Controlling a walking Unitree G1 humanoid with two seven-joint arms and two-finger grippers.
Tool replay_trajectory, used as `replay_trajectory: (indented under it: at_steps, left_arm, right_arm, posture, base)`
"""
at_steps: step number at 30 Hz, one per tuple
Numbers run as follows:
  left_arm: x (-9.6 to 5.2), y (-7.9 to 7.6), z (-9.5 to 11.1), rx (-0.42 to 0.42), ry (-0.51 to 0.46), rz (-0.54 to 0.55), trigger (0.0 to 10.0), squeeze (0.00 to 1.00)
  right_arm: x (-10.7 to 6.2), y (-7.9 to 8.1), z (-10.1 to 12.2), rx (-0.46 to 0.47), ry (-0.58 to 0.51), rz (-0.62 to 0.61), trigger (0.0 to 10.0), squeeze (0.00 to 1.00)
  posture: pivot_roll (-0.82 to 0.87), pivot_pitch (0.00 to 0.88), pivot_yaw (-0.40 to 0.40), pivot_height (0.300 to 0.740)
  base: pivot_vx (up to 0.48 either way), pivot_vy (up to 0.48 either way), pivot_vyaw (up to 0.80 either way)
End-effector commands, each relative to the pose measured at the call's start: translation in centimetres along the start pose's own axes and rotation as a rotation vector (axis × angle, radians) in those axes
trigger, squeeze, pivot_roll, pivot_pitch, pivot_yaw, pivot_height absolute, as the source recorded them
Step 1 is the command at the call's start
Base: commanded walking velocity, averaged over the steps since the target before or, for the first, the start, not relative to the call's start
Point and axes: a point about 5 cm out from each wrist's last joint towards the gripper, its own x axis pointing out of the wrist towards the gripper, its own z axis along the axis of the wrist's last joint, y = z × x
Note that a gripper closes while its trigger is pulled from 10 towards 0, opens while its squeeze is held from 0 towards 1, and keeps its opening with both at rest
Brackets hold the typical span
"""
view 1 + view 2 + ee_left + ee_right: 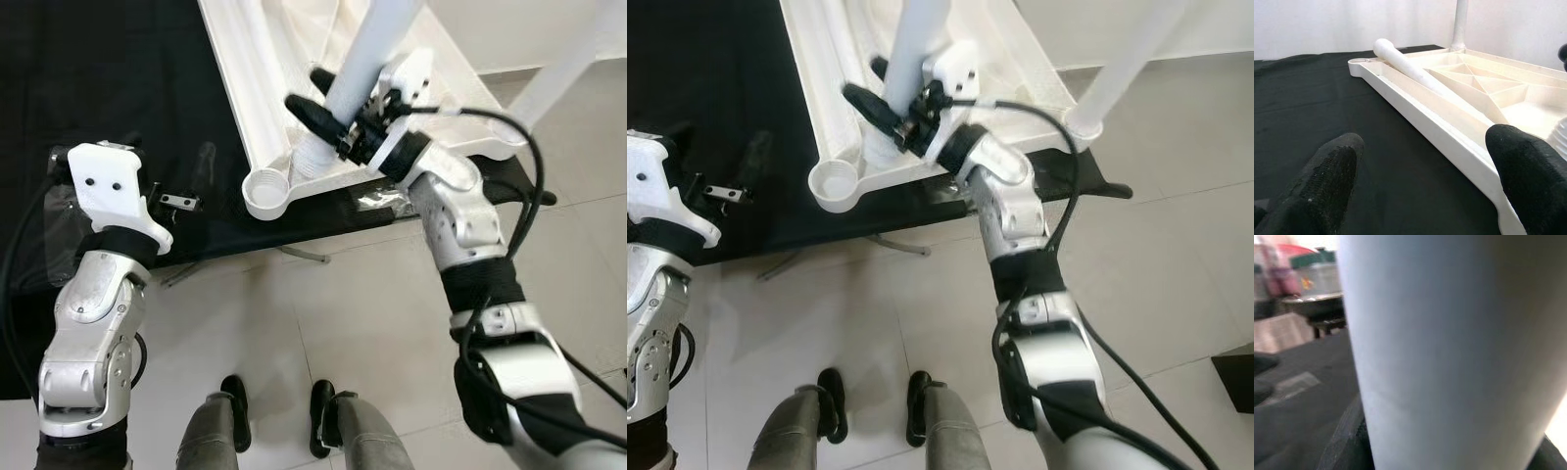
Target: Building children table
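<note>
A: One white leg [364,54] is clamped between our right gripper [328,122] fingers, its ribbed end just beyond them, at the upturned tabletop [284,78], beside the empty corner socket [265,188].

B: We'd keep it plumb over its socket and twist in without cross-threading.

A: Left gripper [1420,176] gapes wide, holding nothing, by the tabletop's edge over the black cloth [1312,112].

B: Any writing?

A: No labels we can read.

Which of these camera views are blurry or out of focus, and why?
Right wrist view: soft, the white table leg too close to the lens. Left wrist view: near fingertips slightly blurred, tabletop sharp. Both eye views: sharp, evenly lit.
</note>
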Motion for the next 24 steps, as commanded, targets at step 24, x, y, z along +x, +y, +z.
replay_trajectory:
  at_steps: [24]
  left_arm:
    - [-1.4, -2.9, -4.1, -0.062, 0.176, -0.17, 10.0, 0.0]
  right_arm:
    - [-2.5, 1.5, -0.1, -0.091, 0.156, 0.214, 10.0, 0.0]
  posture:
    - [0.05, 0.243, -0.084, 0.74]
  base:
    - [0.173, 0.0, 0.2]
